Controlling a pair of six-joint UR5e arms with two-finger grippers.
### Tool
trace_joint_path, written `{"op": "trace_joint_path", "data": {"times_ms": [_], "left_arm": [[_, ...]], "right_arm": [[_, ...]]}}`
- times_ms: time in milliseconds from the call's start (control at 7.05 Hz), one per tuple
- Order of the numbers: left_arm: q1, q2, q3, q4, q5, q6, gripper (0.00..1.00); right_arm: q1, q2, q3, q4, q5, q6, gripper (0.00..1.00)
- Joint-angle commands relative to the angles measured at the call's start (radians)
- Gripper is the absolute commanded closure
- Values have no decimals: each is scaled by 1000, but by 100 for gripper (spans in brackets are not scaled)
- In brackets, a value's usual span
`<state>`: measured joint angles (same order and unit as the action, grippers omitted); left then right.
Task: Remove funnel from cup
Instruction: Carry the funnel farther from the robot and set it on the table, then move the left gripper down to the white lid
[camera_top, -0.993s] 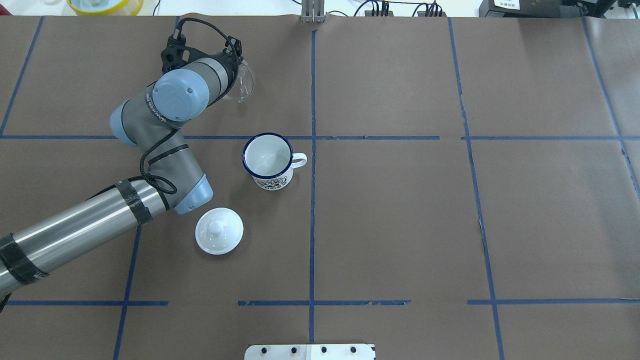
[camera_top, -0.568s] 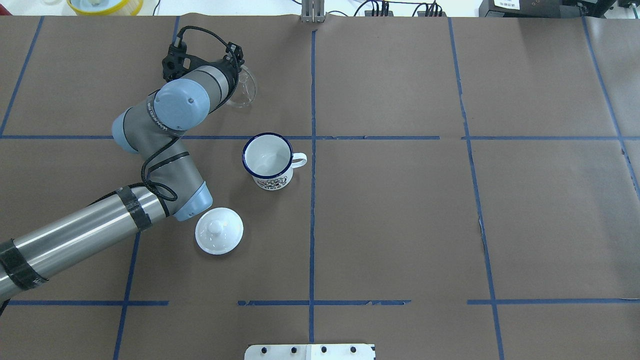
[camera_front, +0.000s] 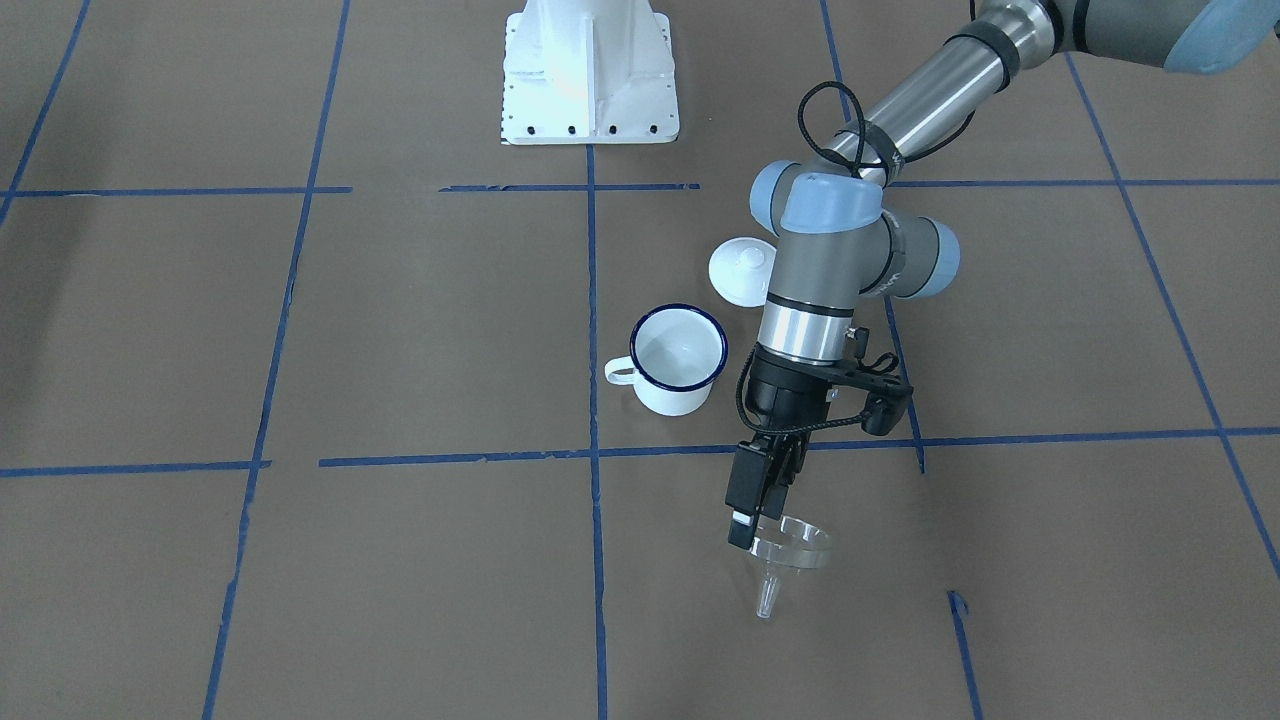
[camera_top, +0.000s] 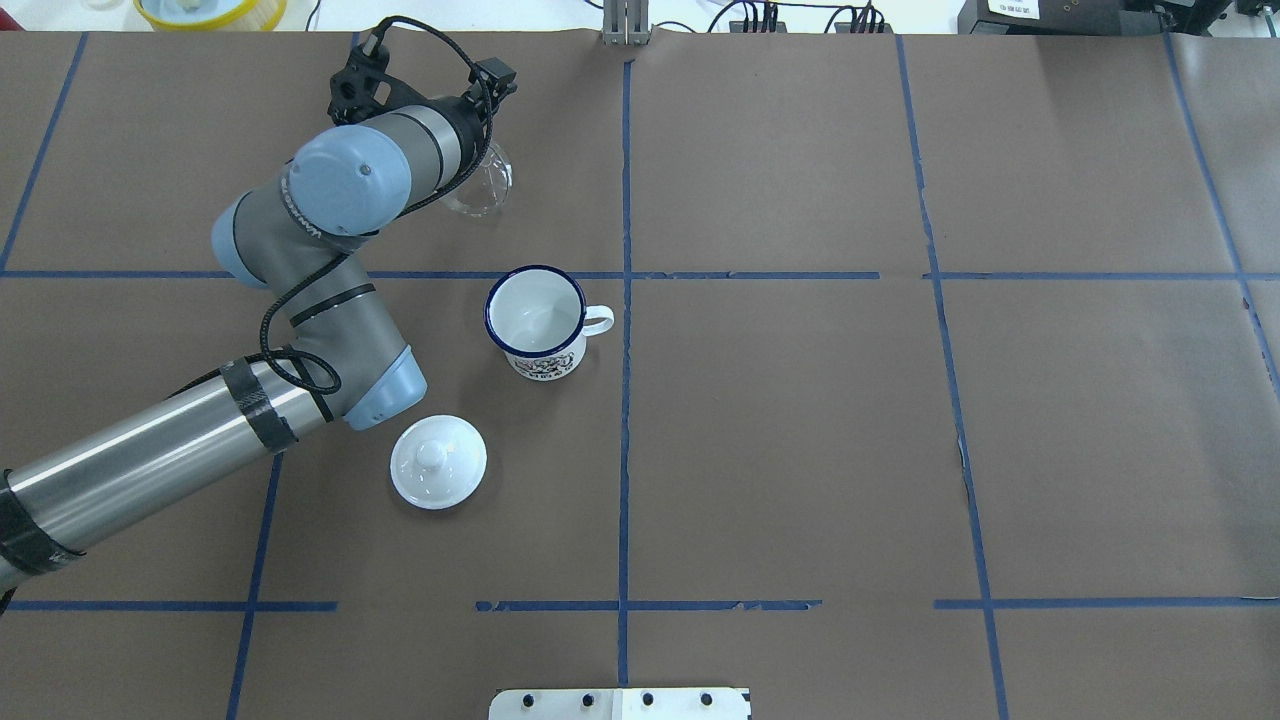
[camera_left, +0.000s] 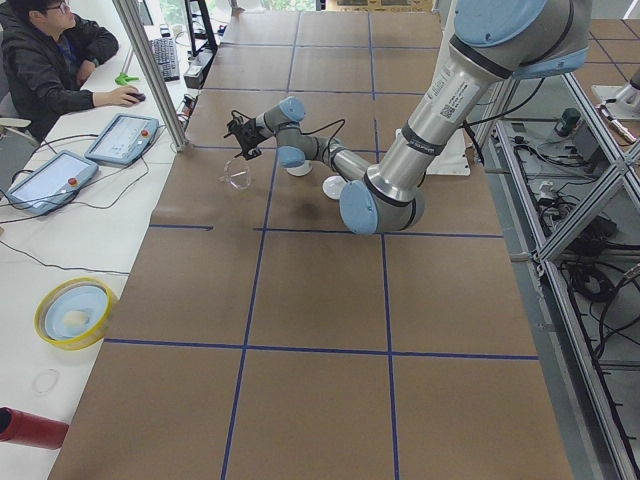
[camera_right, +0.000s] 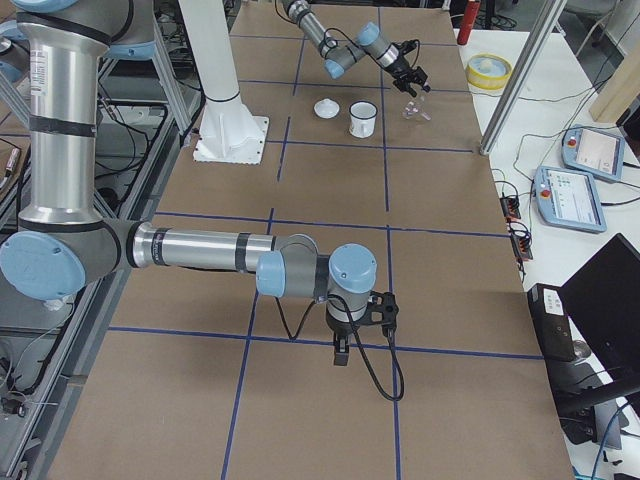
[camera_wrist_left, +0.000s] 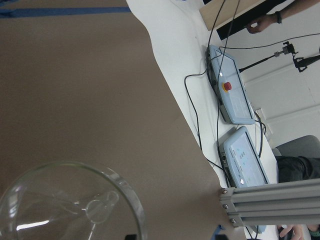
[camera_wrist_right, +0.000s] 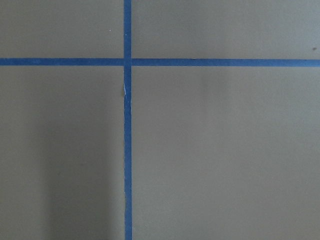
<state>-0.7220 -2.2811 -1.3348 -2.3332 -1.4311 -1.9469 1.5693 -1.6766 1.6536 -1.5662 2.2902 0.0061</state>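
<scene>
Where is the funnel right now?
In the front view, right of centre, the funnel is free, below the left claw, outside the cup, past the tape line.

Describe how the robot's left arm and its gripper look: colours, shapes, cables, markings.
The left arm is a polished silver tube with black tape bands, grey joints with pale-blue caps and white lettering. A black cable loops alongside. The left gripper is black, with slim fingers.
</scene>
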Motion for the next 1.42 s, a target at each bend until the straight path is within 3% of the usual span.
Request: {"op": "trace_joint_path", "data": {"times_ms": [0,142,284,426,709,851,1135,1277], "left_arm": [[-43,79,-328,403,-257,272,0],[-45,113,-510,634,-319,404,0],[-45,114,-594,817,-362,516,0],[-47,153,-621,845,-377,563,0],[52,218,-646,821,-487,555,0],[102,244,-643,792,-482,471,0],[183,320,-585,630,-433,468,0],[223,328,-549,614,-431,468,0]], "right_arm": [[0,0,0,0,0,0,0],[0,0,0,0,0,0,0],[0,0,0,0,0,0,0],[0,0,0,0,0,0,0],[0,0,0,0,0,0,0],[0,0,0,0,0,0,0],[0,0,0,0,0,0,0],[0,0,0,0,0,0,0]]}}
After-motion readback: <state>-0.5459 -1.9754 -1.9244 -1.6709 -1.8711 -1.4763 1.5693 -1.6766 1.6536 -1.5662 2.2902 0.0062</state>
